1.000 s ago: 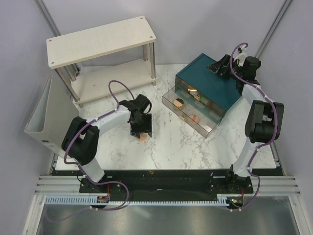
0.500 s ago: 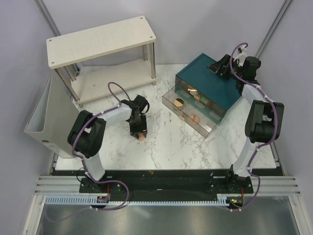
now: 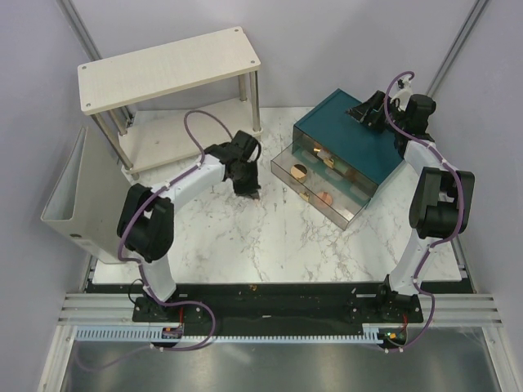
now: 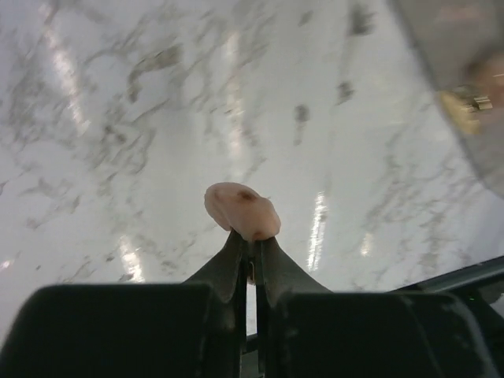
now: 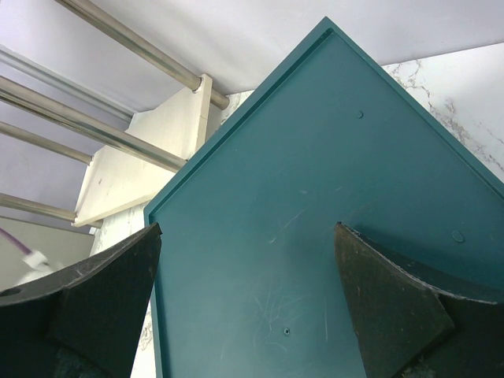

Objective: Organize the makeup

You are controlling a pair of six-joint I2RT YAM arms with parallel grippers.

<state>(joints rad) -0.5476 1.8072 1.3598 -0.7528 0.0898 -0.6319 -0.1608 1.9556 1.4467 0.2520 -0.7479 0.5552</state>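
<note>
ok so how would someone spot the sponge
Start at the teal drawer box; left of its open drawers hangs the left hand over the marble table. Pinched in it is the sponge, a soft peach-pink lump, unlike the flat round discs in the drawers.

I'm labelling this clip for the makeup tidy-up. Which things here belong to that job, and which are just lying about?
Part of the job: peach-pink sponge, pinched in the left gripper; gold-rimmed pot in an open drawer; teal drawer box, likely the organiser.
Lying about: pale two-tier shelf; grey bin at far left.
</note>
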